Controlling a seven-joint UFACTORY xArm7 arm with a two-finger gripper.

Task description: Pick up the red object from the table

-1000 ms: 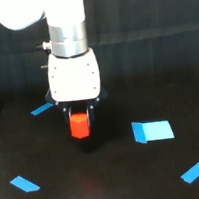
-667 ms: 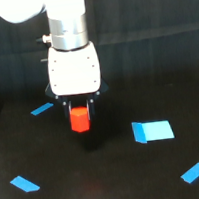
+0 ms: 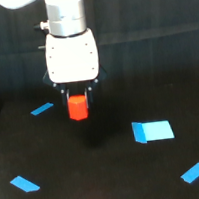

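Note:
The red object (image 3: 78,107) is a small red-orange block held between the dark fingers of my gripper (image 3: 77,101), which is shut on it. It hangs clear above the black table (image 3: 97,178), under the white gripper body in the upper middle of the exterior view. The fingertips are mostly hidden behind the block.
Several flat blue pieces lie on the table: a thin strip (image 3: 42,109) at the exterior view's left, a larger rectangle (image 3: 152,131) at the right, one (image 3: 24,183) at the lower left and one (image 3: 194,172) at the lower right.
The gripper has risen with the red object in it; the block now hangs higher above the table than before. The blue pieces have not moved.

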